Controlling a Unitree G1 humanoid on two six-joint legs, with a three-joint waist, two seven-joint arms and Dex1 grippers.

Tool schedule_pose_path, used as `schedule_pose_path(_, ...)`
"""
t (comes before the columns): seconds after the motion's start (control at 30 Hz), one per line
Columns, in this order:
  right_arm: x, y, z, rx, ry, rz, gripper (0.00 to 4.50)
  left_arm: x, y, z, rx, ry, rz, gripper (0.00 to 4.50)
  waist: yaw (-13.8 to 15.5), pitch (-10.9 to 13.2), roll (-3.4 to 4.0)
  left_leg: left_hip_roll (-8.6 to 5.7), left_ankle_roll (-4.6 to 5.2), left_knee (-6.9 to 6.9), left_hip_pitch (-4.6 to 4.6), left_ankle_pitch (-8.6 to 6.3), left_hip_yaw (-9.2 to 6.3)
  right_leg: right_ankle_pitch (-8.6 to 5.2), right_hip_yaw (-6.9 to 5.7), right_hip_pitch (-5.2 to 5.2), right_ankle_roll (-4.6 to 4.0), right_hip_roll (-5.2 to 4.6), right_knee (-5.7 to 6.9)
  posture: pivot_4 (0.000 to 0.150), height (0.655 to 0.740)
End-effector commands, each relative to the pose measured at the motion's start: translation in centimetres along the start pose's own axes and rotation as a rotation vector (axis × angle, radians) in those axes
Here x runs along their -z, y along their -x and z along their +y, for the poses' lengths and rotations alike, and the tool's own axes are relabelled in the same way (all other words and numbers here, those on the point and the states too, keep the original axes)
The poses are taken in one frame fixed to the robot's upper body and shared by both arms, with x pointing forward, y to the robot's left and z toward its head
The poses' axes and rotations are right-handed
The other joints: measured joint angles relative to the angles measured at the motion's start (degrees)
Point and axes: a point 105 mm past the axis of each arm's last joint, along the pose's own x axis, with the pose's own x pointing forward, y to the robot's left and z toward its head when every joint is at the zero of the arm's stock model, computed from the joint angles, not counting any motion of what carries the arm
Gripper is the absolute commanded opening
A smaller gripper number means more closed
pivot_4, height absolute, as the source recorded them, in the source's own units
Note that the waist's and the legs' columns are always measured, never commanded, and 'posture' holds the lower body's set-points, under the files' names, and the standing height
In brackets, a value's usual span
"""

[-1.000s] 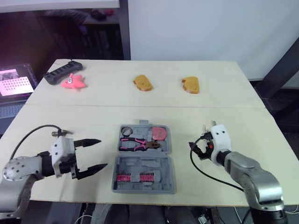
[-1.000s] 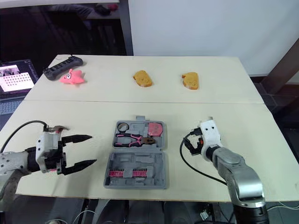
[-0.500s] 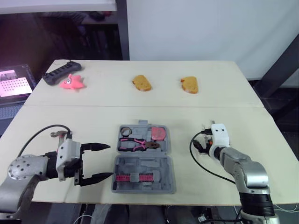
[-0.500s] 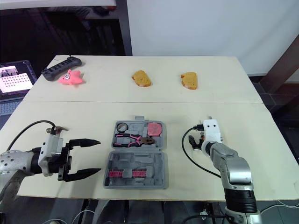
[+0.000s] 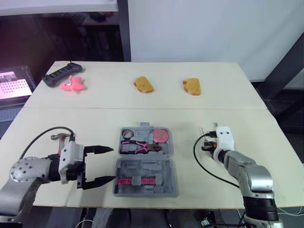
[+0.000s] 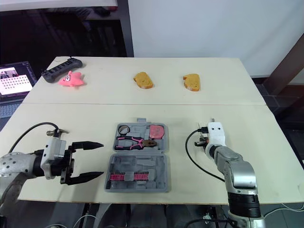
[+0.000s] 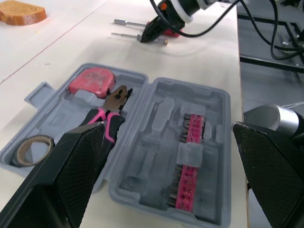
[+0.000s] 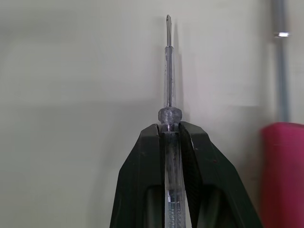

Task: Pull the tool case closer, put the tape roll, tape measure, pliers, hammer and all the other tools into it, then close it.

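The grey tool case (image 5: 146, 161) lies open at the table's front middle. Its far half holds a tape roll (image 5: 127, 133), pink-handled pliers (image 5: 137, 147) and a pink tape measure (image 5: 163, 135); the near half holds a row of pink bits (image 5: 135, 181). My left gripper (image 5: 102, 165) stands open just left of the case, its fingers (image 7: 61, 180) either side of the near half. Right of the case, my right gripper (image 8: 169, 127) is shut on a thin clear-handled screwdriver (image 8: 168, 71) lying on the table. A red-handled screwdriver (image 8: 282, 166) lies beside it.
Two bread slices (image 5: 144, 85) (image 5: 192, 86), a pink toy (image 5: 72, 84) and a black power strip sit at the table's far side. A lit screen (image 5: 14, 81) stands off the left edge. A black cable (image 5: 202, 164) loops from the right wrist.
My right gripper has shut on the clear-handled screwdriver. My left gripper has edged nearer the case's left side and stays open.
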Motion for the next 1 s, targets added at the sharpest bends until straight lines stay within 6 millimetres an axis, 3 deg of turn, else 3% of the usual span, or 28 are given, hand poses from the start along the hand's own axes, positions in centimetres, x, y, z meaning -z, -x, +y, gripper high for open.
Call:
schedule_pose_path(0.03,-3.5,3.3,2.7,-0.097,0.062,-0.165,0.03,-0.5,0.1,0.2,0.003,-0.024,-0.002,4.5,-0.02,0.02,0.07,0.0,0.0,-0.01,-0.02,0.0,0.0,0.0,0.0,-0.03,0.01,0.0,0.0,0.15,0.74)
schedule_pose_path(0.2,-2.0,7.2,5.7,-0.117,-0.02,-0.128,0.03,-0.1,0.2,0.7,0.009,-0.022,0.01,4.5,-0.01,-0.01,0.04,0.0,0.0,-0.06,0.01,0.0,-0.15,-0.01,-0.1,-0.08,0.03,0.02,0.19,0.15,0.74)
schedule_pose_path(0.33,-0.5,8.4,7.0,-0.109,-0.069,-0.083,0.03,-0.2,-0.4,1.0,0.028,-0.021,-0.001,4.5,-0.02,-0.01,0.03,-0.01,-0.01,0.02,-0.02,0.01,-0.12,-0.03,-0.09,-0.07,-0.02,-0.01,0.22,0.15,0.74)
schedule_pose_path(0.43,1.5,7.8,8.4,-0.128,-0.07,-0.023,0.03,0.0,-0.8,1.1,0.056,-0.022,-0.001,4.5,0.01,-0.02,0.02,-0.01,-0.01,0.0,0.01,0.01,-0.13,-0.12,-0.1,-0.06,-0.18,0.0,0.22,0.15,0.74)
schedule_pose_path(0.63,6.3,6.8,8.4,-0.073,-0.147,0.131,0.03,-0.2,-0.7,1.7,0.05,-0.036,0.01,4.5,-0.55,-0.02,0.02,0.0,-0.01,-0.03,-0.01,0.01,-0.13,-0.09,-0.1,-0.1,-0.09,0.0,0.22,0.15,0.74)
schedule_pose_path(0.77,7.1,6.2,8.0,-0.044,-0.19,0.127,0.03,-0.4,-0.7,1.8,0.051,-0.04,0.011,4.5,-0.66,-0.08,-0.08,0.01,-0.01,-0.03,0.02,0.01,-0.13,-0.1,-0.09,-0.09,-0.12,0.02,0.23,0.15,0.74)
schedule_pose_path(0.87,7.2,6.0,7.8,-0.034,-0.214,0.101,1.49,-0.4,-0.7,1.8,0.036,-0.046,0.017,4.5,-0.62,-0.13,-0.16,0.01,-0.01,-0.02,0.04,0.01,-0.13,-0.12,-0.09,-0.05,-0.16,0.01,0.23,0.15,0.74)
schedule_pose_path(1.0,5.2,7.1,7.7,-0.083,-0.201,0.032,3.4,-0.6,-0.8,2.0,0.021,-0.046,0.011,4.5,-0.41,-0.12,-0.15,0.01,-0.01,0.0,0.02,0.01,-0.13,-0.13,-0.09,-0.05,-0.16,0.0,0.22,0.15,0.74)
